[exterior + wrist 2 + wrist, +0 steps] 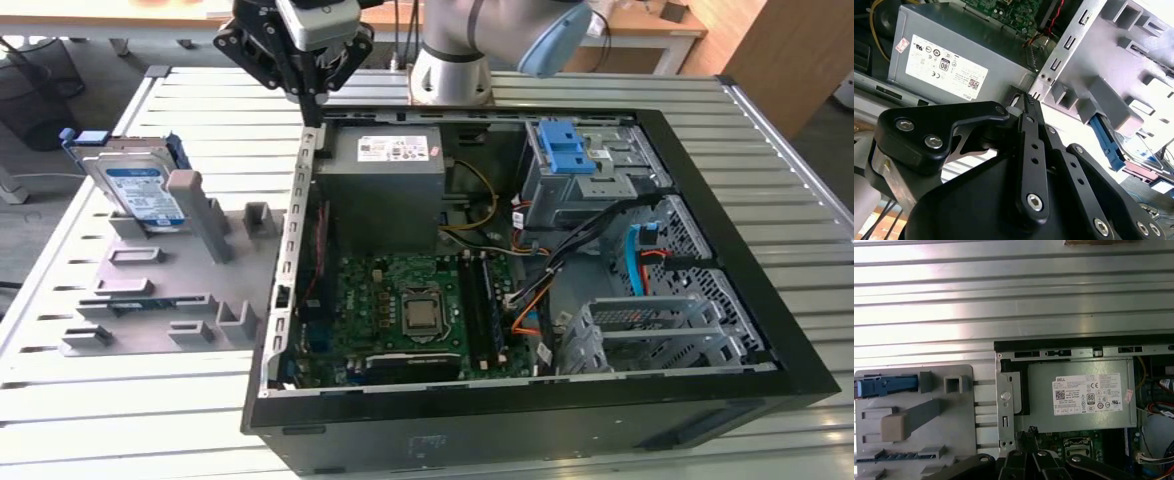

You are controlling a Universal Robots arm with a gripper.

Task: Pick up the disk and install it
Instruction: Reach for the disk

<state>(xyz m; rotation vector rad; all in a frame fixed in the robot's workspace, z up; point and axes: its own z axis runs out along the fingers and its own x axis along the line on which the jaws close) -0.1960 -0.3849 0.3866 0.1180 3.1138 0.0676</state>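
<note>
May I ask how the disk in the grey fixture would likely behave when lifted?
The disk looks rigid, a metal slab, so it probably won't flex. Standing on edge in the grey fixture, it might tip if nudged.

Shiny ribbed metal table (787, 130), matt grey plastic holder (147, 290), matt black gripper (314, 115), blue plastic-railed disk (140, 190)

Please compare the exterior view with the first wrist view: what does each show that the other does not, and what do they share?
Exterior view: the arm's base, the blue latch, the metal drive cage, and the disk standing upright in the grey fixture, label face showing.
First wrist view: a look straight down, with the blue rail of the disk edge-on and the tan face of a block.
Both: the power supply, the fixture, the ribbed table, and the gripper, shut and empty, above the edge of the case.
</note>
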